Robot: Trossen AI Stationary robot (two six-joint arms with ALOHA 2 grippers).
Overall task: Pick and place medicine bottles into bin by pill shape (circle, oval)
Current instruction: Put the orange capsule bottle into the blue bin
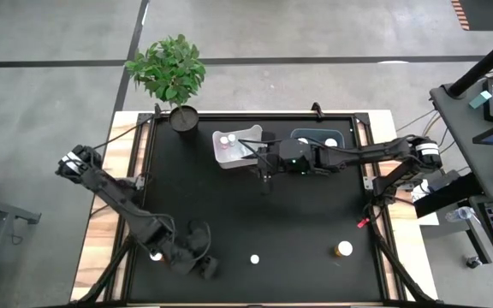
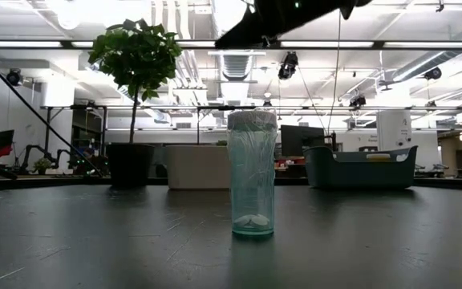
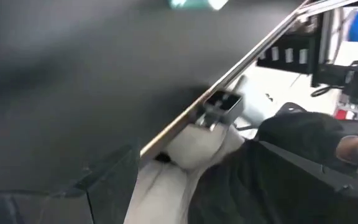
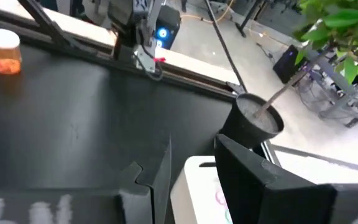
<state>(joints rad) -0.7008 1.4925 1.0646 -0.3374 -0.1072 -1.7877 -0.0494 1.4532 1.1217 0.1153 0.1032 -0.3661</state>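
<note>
the right arm reaches in from the right edge of the desk, stretched almost straight toward the back middle, its elbow raised and its wrist turned downward. the right hand [image 1: 266, 175] hangs over the back centre, fingers pointing down. in the right wrist view its two dark fingers [image 4: 247, 174] stand apart with a gap between them and nothing held there. the left arm is folded along the left side, shoulder at the left edge and forearm running toward the front. the left hand [image 1: 202, 263] rests low near the front left corner, fingers spread wide, empty.
</note>
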